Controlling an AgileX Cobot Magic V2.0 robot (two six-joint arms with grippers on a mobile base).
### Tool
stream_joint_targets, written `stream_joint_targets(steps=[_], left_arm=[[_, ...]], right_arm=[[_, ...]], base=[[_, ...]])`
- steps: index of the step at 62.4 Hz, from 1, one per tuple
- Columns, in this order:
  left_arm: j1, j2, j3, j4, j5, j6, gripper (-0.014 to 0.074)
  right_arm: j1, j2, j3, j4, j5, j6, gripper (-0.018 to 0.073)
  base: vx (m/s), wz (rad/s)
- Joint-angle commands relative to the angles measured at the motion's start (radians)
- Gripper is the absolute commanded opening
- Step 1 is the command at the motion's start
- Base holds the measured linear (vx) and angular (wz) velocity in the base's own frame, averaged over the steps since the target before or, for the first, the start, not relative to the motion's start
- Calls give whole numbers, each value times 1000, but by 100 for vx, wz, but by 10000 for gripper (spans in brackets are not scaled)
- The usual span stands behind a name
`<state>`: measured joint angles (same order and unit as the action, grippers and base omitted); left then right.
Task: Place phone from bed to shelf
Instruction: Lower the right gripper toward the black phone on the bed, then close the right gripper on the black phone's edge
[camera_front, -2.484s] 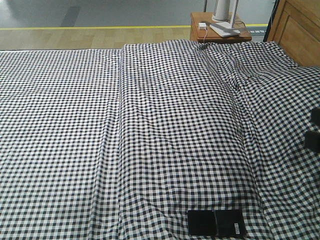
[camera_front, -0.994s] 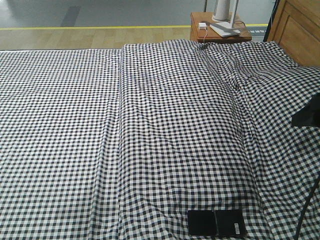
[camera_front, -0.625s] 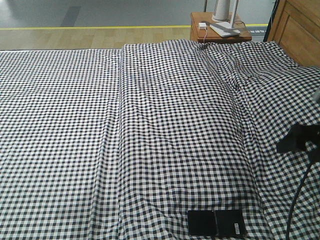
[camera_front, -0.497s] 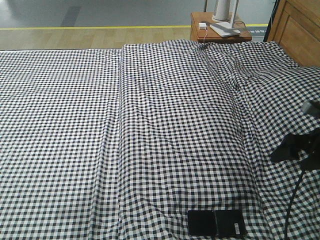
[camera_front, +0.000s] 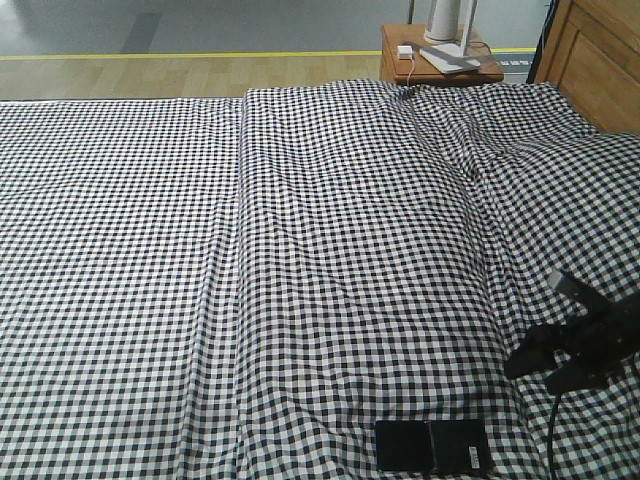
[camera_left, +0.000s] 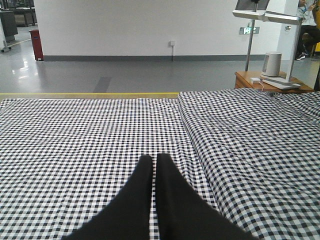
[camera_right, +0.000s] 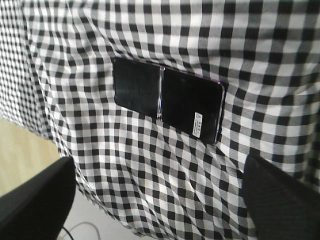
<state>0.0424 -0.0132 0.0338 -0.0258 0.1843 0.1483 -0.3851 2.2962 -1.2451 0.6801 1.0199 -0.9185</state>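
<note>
- Front: phone (camera_front: 432, 446) flat on bed (camera_front: 300, 250), near its edge; right gripper (camera_front: 535, 372) up and right of it, apart.
- Left wrist: left gripper (camera_left: 151, 162) over bed, jaws pressed together, empty.
- Right wrist: fingers (camera_right: 35, 200) spread wide; phone beyond them, untouched.

Glossy black phone (camera_right: 167, 99) on wrinkled checked cloth bed (camera_front: 300, 250).

Far wall (camera_left: 150, 25): plain white, dark skirting along its base, one socket plate (camera_left: 171, 43). Floor (camera_left: 125, 75): glossy grey, bounded by a yellow line (camera_left: 90, 93), with light wood planks (camera_front: 150, 75) on the near side. A reddish-brown bedside table (camera_front: 484, 70) carries a white stand (camera_front: 450, 58) and a grey cylinder (camera_left: 271, 63).
</note>
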Motion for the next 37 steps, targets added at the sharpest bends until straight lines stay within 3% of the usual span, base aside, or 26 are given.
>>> stream_joint_targets(steps=[1, 19, 37], left_arm=[[-4, -13, -21, -9, -72, -6, 1], [-4, -13, -21, -9, -72, -6, 1], [-4, -13, -21, -9, -72, -6, 1]], right_arm=[[-7, -3, -18, 49, 43, -50, 622], [-7, 164, -19, 195, 42, -202, 610], [-7, 288, -20, 249, -12, -302, 601]], base=[[0, 0], [0, 0], [0, 0]])
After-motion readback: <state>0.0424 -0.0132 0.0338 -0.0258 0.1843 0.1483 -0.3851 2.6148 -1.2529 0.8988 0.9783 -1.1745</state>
